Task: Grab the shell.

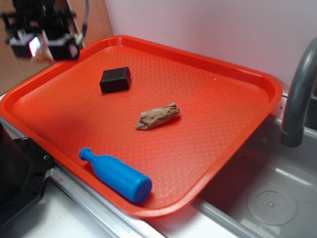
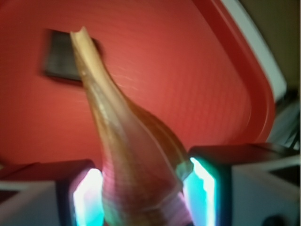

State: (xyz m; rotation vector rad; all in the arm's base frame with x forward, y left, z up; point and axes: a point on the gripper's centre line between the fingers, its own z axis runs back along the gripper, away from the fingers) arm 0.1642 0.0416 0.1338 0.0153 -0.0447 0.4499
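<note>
While the end effector [image 1: 43, 49] hangs high at the upper left of the exterior view, its two pads are pressed tight on the shell [image 2: 136, 155]. The wrist view shows the shell held between the glowing pads, with its long pointed end sticking out over the red tray [image 1: 237, 124]. The shell is up in the air, not on the tray. Down below sit a black block [image 1: 115, 80], a grey-brown piece of wood [image 1: 157, 117] and a blue bottle [image 1: 116, 175], all well apart from each other.

The shell looks smooth and gets thinner toward its tip. I think it could slide out if the pads loosen or the arm jerks. Then it would drop onto the tray and might chip.
</note>
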